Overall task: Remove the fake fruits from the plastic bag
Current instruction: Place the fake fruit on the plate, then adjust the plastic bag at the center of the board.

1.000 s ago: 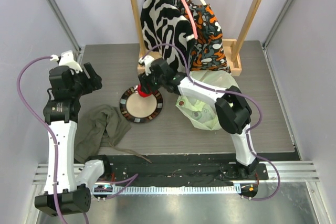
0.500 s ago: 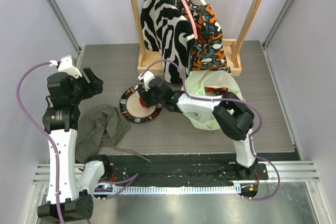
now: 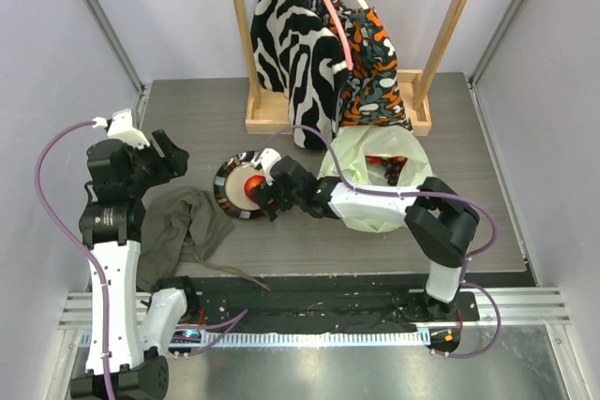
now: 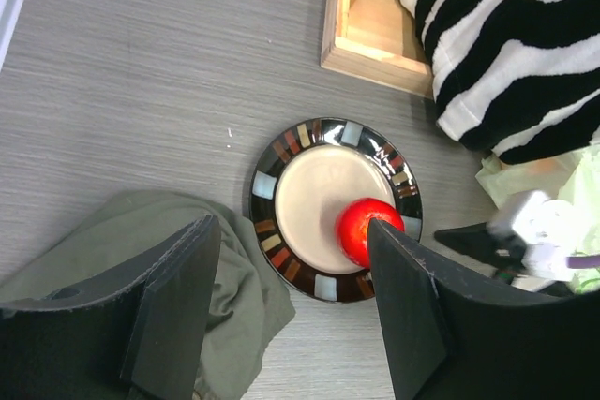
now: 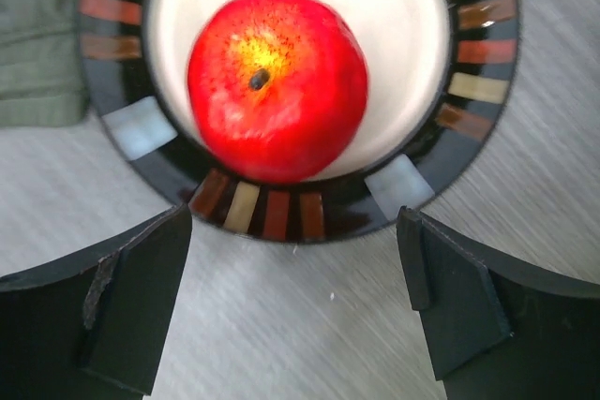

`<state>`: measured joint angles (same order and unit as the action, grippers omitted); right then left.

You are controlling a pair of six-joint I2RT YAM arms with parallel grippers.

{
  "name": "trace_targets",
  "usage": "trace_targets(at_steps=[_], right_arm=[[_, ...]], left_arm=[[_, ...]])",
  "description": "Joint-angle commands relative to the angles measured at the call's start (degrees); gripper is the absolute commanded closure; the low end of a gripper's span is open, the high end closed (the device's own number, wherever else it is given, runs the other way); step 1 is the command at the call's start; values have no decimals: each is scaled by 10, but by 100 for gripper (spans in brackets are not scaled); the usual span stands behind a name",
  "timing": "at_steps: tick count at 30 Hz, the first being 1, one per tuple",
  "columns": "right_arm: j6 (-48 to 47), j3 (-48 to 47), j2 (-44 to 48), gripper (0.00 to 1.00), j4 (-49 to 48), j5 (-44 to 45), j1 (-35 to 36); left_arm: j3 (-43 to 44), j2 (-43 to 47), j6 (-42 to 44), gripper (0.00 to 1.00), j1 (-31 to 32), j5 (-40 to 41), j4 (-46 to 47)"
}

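The left arm stood raised, its left pincer (image 3: pixel 167 154) wide and empty above the olive cloth (image 3: pixel 183 227). The red apple (image 3: pixel 253 188) sat on the plate (image 3: pixel 225 196). The right arm stretched low leftward, its right pincer (image 3: pixel 265 196) wide beside the apple. Other fruits (image 3: pixel 384 164) lay in the plastic bag (image 3: pixel 370 208).

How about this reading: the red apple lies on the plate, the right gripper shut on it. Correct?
No: the red apple lies on the plate, but the right gripper is open, clear of it; the right wrist view shows this.
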<state>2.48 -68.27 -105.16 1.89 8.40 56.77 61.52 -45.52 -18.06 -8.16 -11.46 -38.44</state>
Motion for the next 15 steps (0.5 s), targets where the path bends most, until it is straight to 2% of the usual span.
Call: trace_targets(at_steps=[1,5,9,11,12,14,15], right_arm=[[-12,-60,62,1,81,-16,0],[-70,-167,113,1,239,-65,-21],[-71,-133,232,4,241,-132,-103],[-97,-136,260,5,274,-122,-132],[-150,-136,282,8,289,-119,-138],[-211,-110,307,21,320,-62,-141],[-253,-95,332,26,320,7,-148]], left_arm=[[1,-2,-7,32,-4,-23,19],[18,-17,3,32,-4,-39,20],[11,-33,-3,32,-3,-62,36],[9,-43,-15,32,-1,-79,45],[10,-55,-18,32,4,-81,45],[18,-68,-20,33,15,-89,45],[23,-78,-18,34,31,-92,45]])
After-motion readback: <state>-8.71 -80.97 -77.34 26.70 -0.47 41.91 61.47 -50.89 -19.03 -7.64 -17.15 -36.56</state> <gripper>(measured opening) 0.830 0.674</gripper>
